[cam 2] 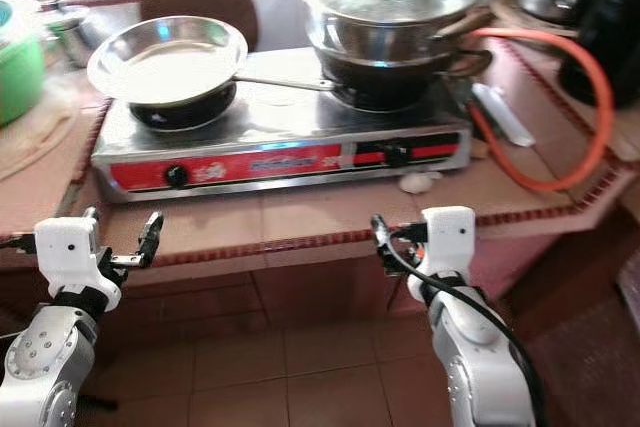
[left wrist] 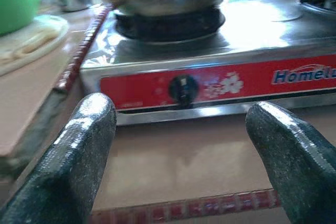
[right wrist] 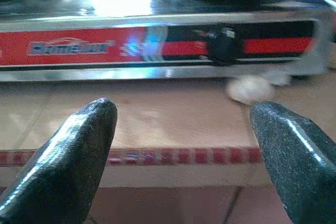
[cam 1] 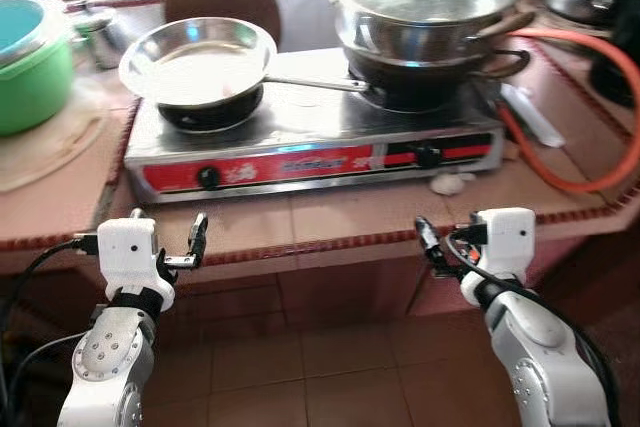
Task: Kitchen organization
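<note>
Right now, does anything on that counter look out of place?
A small whitish lump, possibly garlic, lies loose on the counter in front of the stove, below its right knob.

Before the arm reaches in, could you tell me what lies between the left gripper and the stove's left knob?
Only bare tiled counter. In the left wrist view the left gripper is open, short of the counter's edge, and nothing sits before the left knob on the stove.

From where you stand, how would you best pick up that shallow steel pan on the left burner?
Probably by the frying pan's thin handle, which points toward the right burner. The right tool, open, could come from the front, fingers straddling it. The bowl is too wide.
</note>
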`<state>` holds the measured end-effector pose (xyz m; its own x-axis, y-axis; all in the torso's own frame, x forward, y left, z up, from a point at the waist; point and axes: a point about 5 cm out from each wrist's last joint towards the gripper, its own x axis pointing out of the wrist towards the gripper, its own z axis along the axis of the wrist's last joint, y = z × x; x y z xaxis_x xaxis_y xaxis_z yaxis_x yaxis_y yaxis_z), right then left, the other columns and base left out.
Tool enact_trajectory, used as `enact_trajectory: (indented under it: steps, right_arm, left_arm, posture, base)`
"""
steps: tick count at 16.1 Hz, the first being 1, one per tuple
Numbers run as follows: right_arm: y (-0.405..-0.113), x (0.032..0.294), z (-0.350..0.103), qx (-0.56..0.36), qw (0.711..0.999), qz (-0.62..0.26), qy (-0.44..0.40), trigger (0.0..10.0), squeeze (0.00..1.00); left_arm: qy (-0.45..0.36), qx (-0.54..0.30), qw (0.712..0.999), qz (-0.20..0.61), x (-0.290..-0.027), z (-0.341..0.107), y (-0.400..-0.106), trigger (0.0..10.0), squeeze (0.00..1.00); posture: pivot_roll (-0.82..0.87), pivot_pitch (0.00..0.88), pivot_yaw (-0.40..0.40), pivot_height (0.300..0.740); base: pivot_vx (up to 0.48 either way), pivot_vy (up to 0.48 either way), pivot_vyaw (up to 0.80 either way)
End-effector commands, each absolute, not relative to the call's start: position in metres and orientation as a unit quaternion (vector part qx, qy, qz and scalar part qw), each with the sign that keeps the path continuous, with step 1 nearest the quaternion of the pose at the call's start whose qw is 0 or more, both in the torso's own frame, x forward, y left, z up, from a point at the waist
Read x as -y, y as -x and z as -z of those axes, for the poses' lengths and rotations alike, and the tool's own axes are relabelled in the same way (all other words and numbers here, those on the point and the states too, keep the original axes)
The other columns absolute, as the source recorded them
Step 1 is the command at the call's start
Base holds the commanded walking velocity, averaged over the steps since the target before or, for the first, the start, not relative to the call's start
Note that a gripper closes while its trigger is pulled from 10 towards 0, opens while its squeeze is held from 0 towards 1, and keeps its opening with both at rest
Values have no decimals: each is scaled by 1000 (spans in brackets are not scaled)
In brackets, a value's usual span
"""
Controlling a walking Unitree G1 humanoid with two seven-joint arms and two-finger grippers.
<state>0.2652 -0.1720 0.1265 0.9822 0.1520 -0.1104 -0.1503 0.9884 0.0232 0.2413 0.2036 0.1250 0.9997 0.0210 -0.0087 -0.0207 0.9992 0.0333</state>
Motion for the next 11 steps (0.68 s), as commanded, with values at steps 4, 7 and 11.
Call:
enact_trajectory:
  steps: [4, 7, 11]
  right_arm:
    - [-267, 168, -130, -45, 995, -93, 3, 10000, 0]
    - [-275, 162, -137, -28, 993, -111, 12, 10000, 0]
    - [-292, 154, -142, -8, 992, -124, 15, 10000, 0]
  left_arm:
    - [-30, -2, 999, -29, -209, -124, -238, 10000, 0]
    - [-32, 7, 999, -34, -208, -126, -244, 10000, 0]
    - [-30, 23, 998, -40, -204, -128, -255, 10000, 0]
  posture:
    - [-129, 86, 49, 740]
    - [-120, 52, 36, 740]
    - [-109, 0, 28, 740]
  base:
    - [0, 0, 0]
    - [0, 0, 0]
    - [0, 0, 0]
